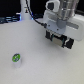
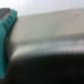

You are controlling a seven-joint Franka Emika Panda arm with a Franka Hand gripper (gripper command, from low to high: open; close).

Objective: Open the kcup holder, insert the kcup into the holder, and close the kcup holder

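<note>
Kcup holder is nowhere I can pick out; the white table (image 1: 35, 65) fills the exterior view, and my gripper (image 1: 60, 42) hangs above it toward that view's right, jaws too blurred to tell whether parted or clenched. Well apart, the kcup (image 1: 16, 59) sits green-topped on the table near the view's left.

White counter (image 1: 30, 40) surface, evenly lit; dark, blurred background strip (image 1: 12, 19) along its far edge.
</note>
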